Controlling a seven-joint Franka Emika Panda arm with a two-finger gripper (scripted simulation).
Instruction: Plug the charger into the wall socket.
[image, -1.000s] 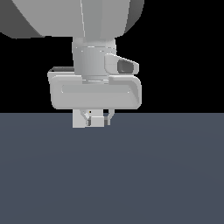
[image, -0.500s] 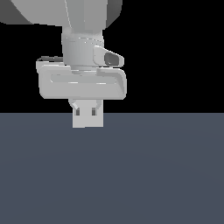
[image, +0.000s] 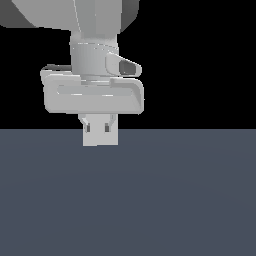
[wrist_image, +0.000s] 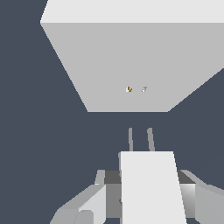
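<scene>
In the wrist view the charger, a pale block, sits between my gripper's fingers, and the gripper is shut on it. Its two thin prongs point at the wall socket, a large pale plate with two tiny marks at its centre. A gap of dark floor lies between prongs and plate. In the exterior view the gripper hangs under the pale hand, over a pale square. I cannot tell whether that square is the charger or the plate.
A flat dark grey-blue floor fills the lower half of the exterior view, with black background above. The arm's wide pale hand blocks the view behind it.
The hand has shifted toward the exterior view's left over the last second, still holding the charger. The pale square below it stayed in place.
</scene>
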